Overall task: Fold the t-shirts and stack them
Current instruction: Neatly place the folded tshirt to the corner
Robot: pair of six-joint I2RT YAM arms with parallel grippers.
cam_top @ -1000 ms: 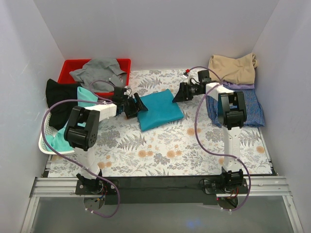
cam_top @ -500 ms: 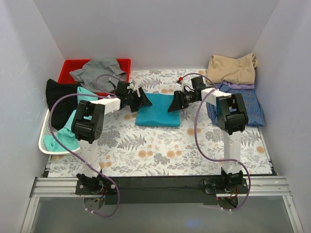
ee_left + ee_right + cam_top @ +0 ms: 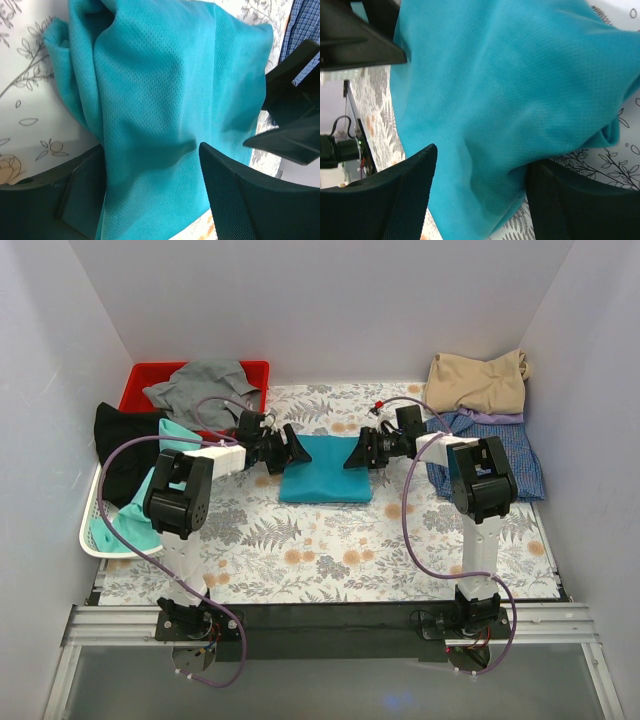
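Observation:
A folded teal-blue t-shirt (image 3: 325, 472) lies flat on the fern-print table cover (image 3: 330, 550), in the middle towards the back. My left gripper (image 3: 291, 450) is open at its left edge. My right gripper (image 3: 354, 453) is open at its right edge. In the left wrist view the teal cloth (image 3: 165, 85) fills the gap between my spread fingers (image 3: 240, 200), and the right gripper (image 3: 292, 117) faces me. In the right wrist view the teal cloth (image 3: 510, 85) lies between my wide-apart fingers (image 3: 402, 200).
A red bin (image 3: 140, 380) at the back left holds a grey shirt (image 3: 205, 385). A white basket (image 3: 92, 540) on the left holds a black shirt (image 3: 125, 445) and a mint one (image 3: 130, 520). A tan shirt (image 3: 478, 380) lies on a checked shirt (image 3: 505, 460) at the right.
The teal shirt lay skewed a second ago and now lies square. Both grippers have swung in to its left and right edges.

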